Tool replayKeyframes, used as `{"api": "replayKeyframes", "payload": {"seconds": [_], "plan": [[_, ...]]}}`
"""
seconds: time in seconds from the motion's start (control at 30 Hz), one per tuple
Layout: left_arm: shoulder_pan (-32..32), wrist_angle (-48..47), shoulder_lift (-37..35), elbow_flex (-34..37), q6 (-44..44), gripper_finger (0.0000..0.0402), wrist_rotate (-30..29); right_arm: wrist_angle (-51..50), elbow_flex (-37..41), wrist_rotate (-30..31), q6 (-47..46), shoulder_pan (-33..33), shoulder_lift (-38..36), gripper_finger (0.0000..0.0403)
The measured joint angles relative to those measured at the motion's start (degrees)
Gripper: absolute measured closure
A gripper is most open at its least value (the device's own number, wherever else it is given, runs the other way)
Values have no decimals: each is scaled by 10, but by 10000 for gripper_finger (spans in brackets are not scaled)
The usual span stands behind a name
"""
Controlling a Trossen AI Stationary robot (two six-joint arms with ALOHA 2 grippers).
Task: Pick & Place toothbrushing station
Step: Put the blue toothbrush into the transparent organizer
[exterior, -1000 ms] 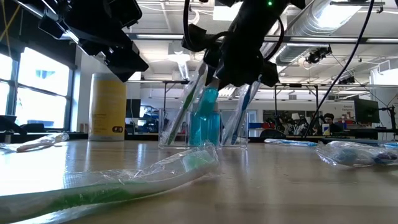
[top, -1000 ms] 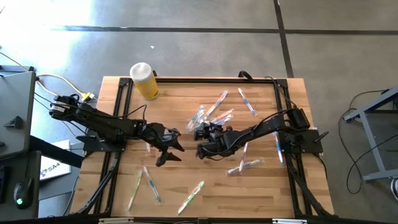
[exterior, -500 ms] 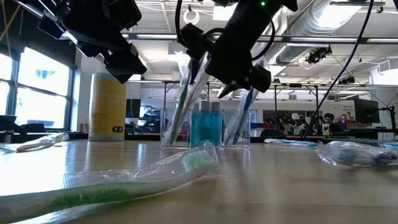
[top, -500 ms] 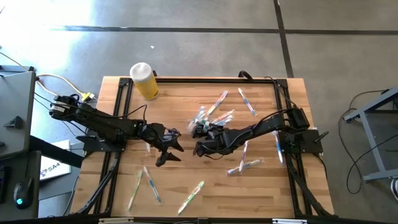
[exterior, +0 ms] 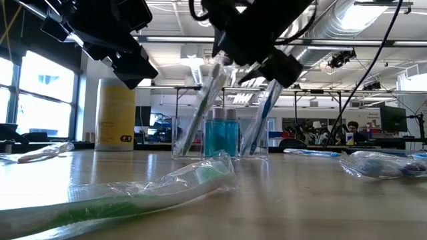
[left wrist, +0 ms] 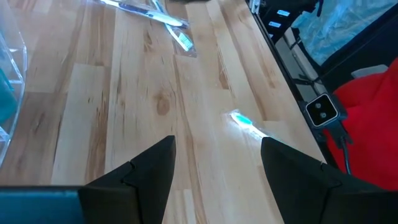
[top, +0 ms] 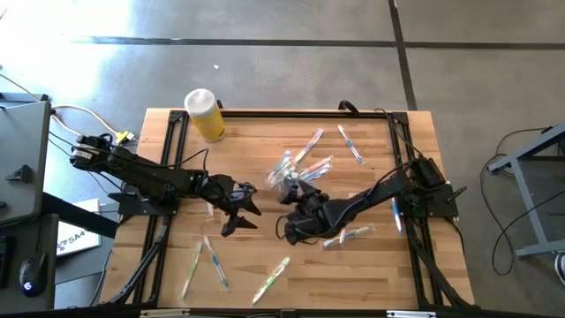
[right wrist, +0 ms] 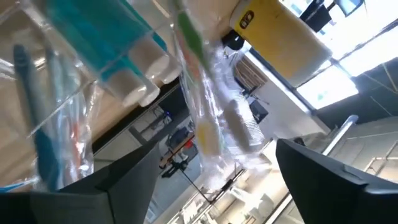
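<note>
The clear plastic container (top: 282,172) stands on its base mid-table. Wrapped toothbrushes (exterior: 200,107) lean against its rim, and teal-ended tubes (exterior: 220,137) stand inside it. My right gripper (top: 296,196) hovers open just on the near side of the container and above its rim (exterior: 257,63). In the right wrist view the container (right wrist: 93,74) is at the upper left, not between its fingers. My left gripper (top: 245,210) waits open to the container's left, above bare wood (left wrist: 217,143). More wrapped toothbrushes (top: 271,280) lie flat on the table.
A yellow bottle (top: 205,115) with a white cap stands at the far left corner. Loose wrapped toothbrushes lie near the front left (top: 203,261), right of centre (top: 346,235) and at the far right (top: 350,144). One lies close before the low camera (exterior: 133,193).
My right gripper has opened and let go of a teal-ended tube, which now stands in the container. It has then drawn back toward the table's near edge, risen slightly and rolled about its own axis.
</note>
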State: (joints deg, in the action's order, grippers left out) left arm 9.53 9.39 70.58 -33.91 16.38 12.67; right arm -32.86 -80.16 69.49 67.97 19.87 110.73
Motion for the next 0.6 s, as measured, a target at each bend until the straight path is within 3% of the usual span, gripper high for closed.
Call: {"api": "replayKeyframes", "payload": {"seconds": [0.2,0.33,0.47,0.6], "plan": [[0,0,0,0,9,169,0,-34,-1,75,-106,37,-47,97],[0,5,0,0,12,169,0,-69,-1,130,-237,64,-101,97],[0,8,0,0,19,169,0,-116,0,204,-436,85,-152,97],[0,8,0,0,21,169,0,-199,0,152,-706,102,-212,97]]}}
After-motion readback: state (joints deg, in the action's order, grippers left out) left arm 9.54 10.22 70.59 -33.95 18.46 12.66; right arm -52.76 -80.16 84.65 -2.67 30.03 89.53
